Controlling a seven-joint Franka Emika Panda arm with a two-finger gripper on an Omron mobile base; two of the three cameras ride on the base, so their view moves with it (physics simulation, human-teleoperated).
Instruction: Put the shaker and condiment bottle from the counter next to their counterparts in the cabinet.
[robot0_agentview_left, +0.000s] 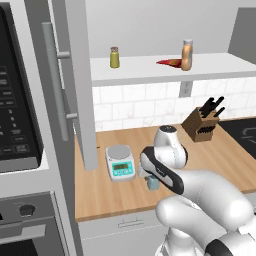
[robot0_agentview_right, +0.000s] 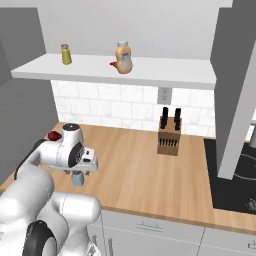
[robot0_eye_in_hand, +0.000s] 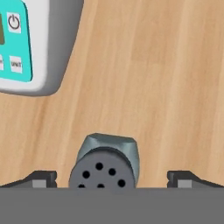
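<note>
The shaker (robot0_eye_in_hand: 107, 164), pale blue-grey with a dark holed cap, stands upright on the wood counter (robot0_eye_in_hand: 153, 78). My gripper (robot0_eye_in_hand: 113, 179) hangs straight over it, open, with one fingertip on each side and gaps to the jar. The base views show the shaker (robot0_agentview_left: 153, 184) (robot0_agentview_right: 77, 178) just under the hand. The orange condiment bottle (robot0_agentview_left: 187, 55) (robot0_agentview_right: 123, 58) stands on the cabinet shelf (robot0_agentview_left: 150, 72) beside the red pointed bottle (robot0_agentview_left: 169, 62), which lies on its side. The olive-yellow jar (robot0_agentview_left: 114, 57) (robot0_agentview_right: 66, 54) stands further left on the shelf.
A white kitchen scale (robot0_agentview_left: 120, 162) (robot0_eye_in_hand: 26, 43) sits just left of the shaker. A knife block (robot0_agentview_left: 202, 122) stands at the back wall, and a black cooktop (robot0_agentview_left: 245, 132) lies to the right. The open grey cabinet door (robot0_agentview_left: 75, 85) hangs left of the shelf, by a microwave (robot0_agentview_left: 15, 100).
</note>
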